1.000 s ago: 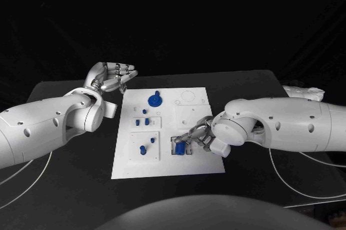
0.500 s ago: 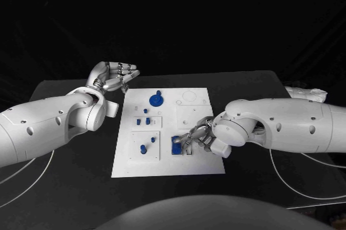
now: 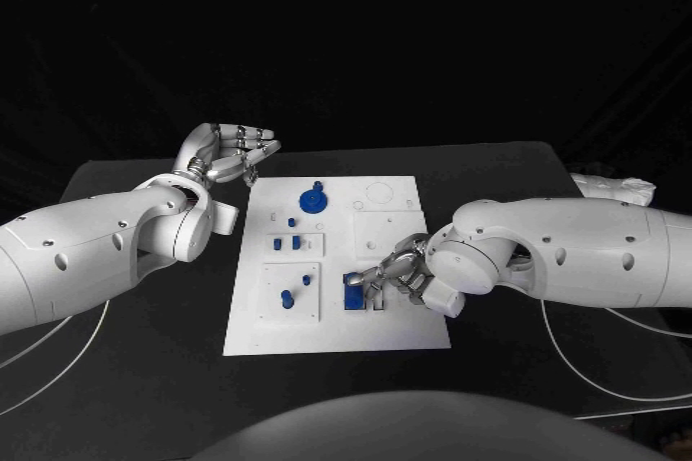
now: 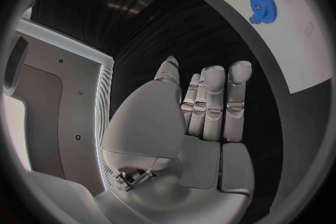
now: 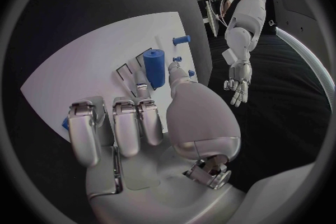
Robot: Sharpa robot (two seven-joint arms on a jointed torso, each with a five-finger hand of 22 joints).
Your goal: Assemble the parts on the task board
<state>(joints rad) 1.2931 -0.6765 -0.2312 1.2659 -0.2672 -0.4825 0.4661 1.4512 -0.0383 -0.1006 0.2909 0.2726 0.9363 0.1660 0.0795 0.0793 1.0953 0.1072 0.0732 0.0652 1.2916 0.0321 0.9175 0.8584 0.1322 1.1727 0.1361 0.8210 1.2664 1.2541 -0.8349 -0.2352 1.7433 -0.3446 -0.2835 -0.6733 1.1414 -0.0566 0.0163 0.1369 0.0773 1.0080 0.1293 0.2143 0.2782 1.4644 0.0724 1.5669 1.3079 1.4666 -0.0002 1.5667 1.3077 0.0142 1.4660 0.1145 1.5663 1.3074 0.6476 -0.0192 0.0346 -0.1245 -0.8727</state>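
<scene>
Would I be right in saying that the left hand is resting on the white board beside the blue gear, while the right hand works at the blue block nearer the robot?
Not quite. The left hand is off the white board, raised over the black table beyond its far left corner and holding nothing, as the head view shows. The blue gear lies untouched. The right hand is indeed at the blue block.

Right hand (image 3: 389, 273) touching blue part (image 3: 355, 292) on task board (image 3: 335, 326) (near edge); left hand (image 3: 228, 153) raised

Dim surroundings, bright white board, wrist views fisheye-bent at rim.
</scene>
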